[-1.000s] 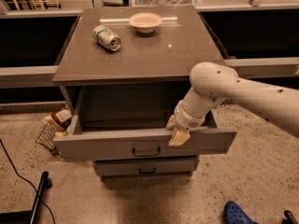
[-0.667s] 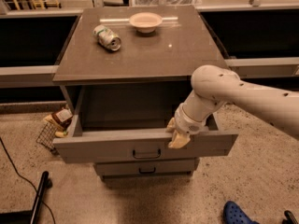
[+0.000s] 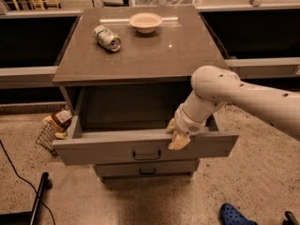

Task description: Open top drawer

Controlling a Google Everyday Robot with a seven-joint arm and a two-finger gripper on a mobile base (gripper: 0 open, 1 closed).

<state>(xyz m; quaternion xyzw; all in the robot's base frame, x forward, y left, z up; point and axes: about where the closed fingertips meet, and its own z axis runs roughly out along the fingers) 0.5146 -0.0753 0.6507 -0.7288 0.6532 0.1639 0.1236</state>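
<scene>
The top drawer (image 3: pixel 117 146) is seen in the ctr of the frame, pulled well out of the grey-brown cabinet (image 3: pixel 154 55). Its inside is dark, and nothing can be made out in it. A small dark handle (image 3: pixel 146 155) is set in the middle of its flat front. The gripper (image 3: pixel 177 136) is placed on the top edge of that front, just right of ctr, w/ one part behind the edge and one part in front. It is at least partly spread; whether it is moving can't be told. The white arm (image 3: pixel 243 95) is stretched in from the right side.

On the cabinet top, a can (image 3: pixel 107 37) is laid on its side at upper left, and a bowl (image 3: pixel 146 21) is set near it at the back. A lower drawer (image 3: pixel 117 168) is shut under the open one. At the left, what looks like a wire basket (image 3: pixel 49 134) w/ snack bags is set on the floor. A blue shoe (image 3: pixel 236 215) is seen at btm right.
</scene>
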